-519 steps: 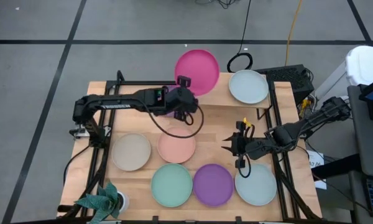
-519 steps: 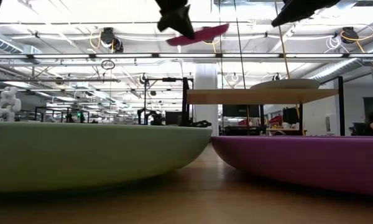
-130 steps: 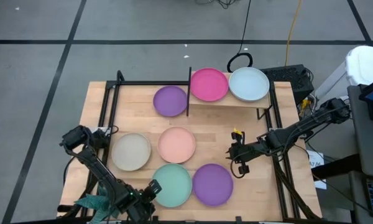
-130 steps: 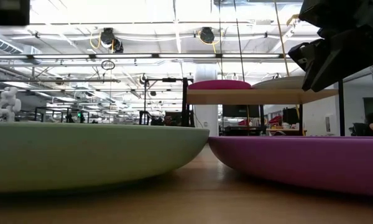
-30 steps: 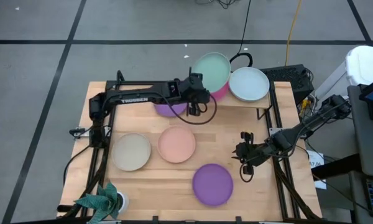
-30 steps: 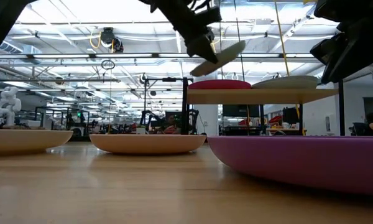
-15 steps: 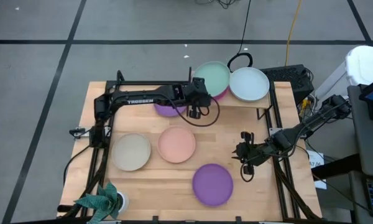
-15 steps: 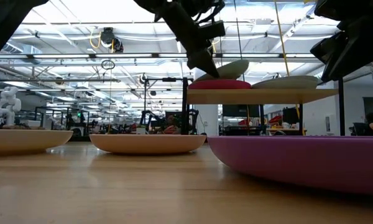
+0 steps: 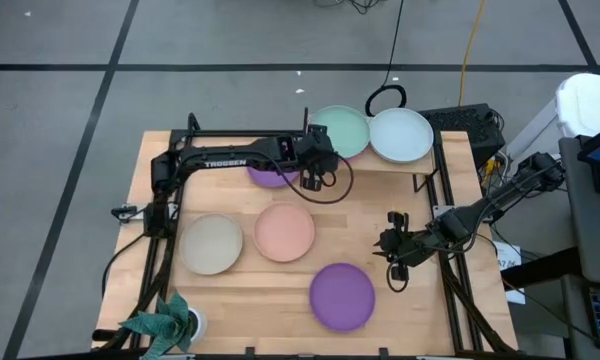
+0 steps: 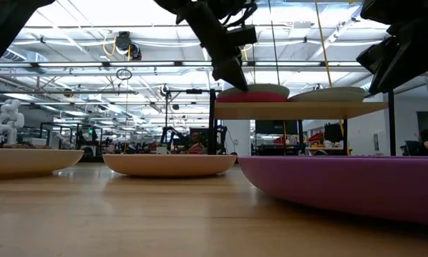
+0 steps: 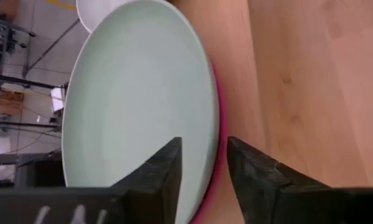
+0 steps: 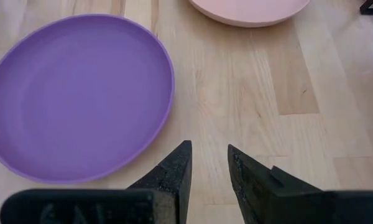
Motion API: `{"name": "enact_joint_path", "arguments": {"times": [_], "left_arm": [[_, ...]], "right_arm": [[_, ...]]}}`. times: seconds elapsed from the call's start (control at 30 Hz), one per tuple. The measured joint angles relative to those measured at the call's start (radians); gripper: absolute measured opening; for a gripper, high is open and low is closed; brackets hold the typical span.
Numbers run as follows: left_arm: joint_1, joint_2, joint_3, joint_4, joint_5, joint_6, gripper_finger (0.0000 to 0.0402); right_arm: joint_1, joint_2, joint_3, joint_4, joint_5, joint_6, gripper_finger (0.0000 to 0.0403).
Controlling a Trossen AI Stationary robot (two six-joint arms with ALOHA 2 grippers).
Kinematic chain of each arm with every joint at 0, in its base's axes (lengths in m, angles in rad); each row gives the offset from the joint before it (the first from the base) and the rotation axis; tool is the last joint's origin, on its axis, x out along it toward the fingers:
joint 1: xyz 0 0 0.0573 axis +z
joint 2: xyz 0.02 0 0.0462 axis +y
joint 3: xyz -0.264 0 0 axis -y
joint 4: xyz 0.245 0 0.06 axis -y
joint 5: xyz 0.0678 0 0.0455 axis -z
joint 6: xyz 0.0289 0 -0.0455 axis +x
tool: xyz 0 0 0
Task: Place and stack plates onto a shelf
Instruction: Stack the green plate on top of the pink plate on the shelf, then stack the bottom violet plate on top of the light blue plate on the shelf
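Note:
My left gripper (image 9: 320, 150) reaches over the shelf's (image 9: 375, 166) left end and is letting go of the mint green plate (image 9: 342, 130). That plate lies on the magenta plate (image 10: 260, 96), whose edge shows beneath it. A pale grey-blue plate (image 9: 400, 137) rests beside them on the shelf. A purple plate (image 9: 268, 177) lies half under the left arm. The beige plate (image 9: 212, 243), the peach plate (image 9: 285, 232) and a second purple plate (image 9: 342, 296) lie on the tabletop. My right gripper (image 9: 382, 248) hangs above the table to the right of the peach plate, its fingers (image 12: 174, 174) a little apart, touching nothing. My left gripper is opening at the mint green plate's rim (image 11: 212, 134), on the side toward the table's left. One finger (image 11: 168, 168) lies over the plate's inside and the other (image 11: 252, 177) outside the rim. It comes slanting down from the left (image 10: 228, 71). The plate lies level on the magenta plate.
The shelf's black upright (image 9: 304, 140) stands right beside the left gripper. A black frame runs along the table's sides (image 9: 170, 200). A potted plant (image 9: 165, 322) stands at the near left corner. Bare wood (image 9: 240, 300) lies to the left of the near purple plate.
My left gripper has come down a little over the shelf with the mint green plate. The plate hung tilted above the magenta plate a second ago and now lies level on it. The right arm has moved down and a little sideways.

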Motion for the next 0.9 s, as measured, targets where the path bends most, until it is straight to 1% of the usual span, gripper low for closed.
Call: {"name": "enact_joint_path", "arguments": {"times": [0.1, 0.17, 0.37, 0.43, 0.5, 0.7, 0.8, 0.9], "left_arm": [[-0.029, 0.0, 0.0, -0.008, -0.082, 0.004, 0.015], [-0.054, -0.013, 0.0, -0.017, -0.119, 0.012, 0.0153], [-0.148, -0.06, 0.001, -0.038, -0.13, -0.006, 0.0154], [-0.18, -0.082, -0.001, -0.097, -0.129, -0.03, 0.0154], [-0.21, -0.092, 0.001, -0.093, -0.13, -0.076, 0.0154], [-0.292, -0.118, 0.0, -0.232, -0.127, -0.281, 0.0154], [-0.331, -0.12, 0.0, -0.276, -0.116, -0.386, 0.0154], [-0.371, -0.12, 0.0, -0.318, -0.076, -0.471, 0.0154]], "right_arm": [[0.0, 0.0, 0.0, 0.0, -0.006, 0.019, 0.0086], [0.0, 0.0, 0.0, 0.005, -0.024, 0.021, 0.0086], [0.011, 0.0, 0.0, 0.078, -0.026, 0.025, 0.0086], [0.018, 0.001, 0.0, 0.101, -0.026, 0.017, 0.0086], [0.026, 0.001, 0.0, 0.136, -0.026, 0.009, 0.0086], [0.081, 0.04, 0.0, 0.189, -0.032, 0.009, 0.0086], [0.116, 0.086, 0.0, 0.226, -0.07, 0.015, 0.0086], [0.149, 0.146, 0.0, 0.293, -0.109, 0.018, 0.0086]]}}
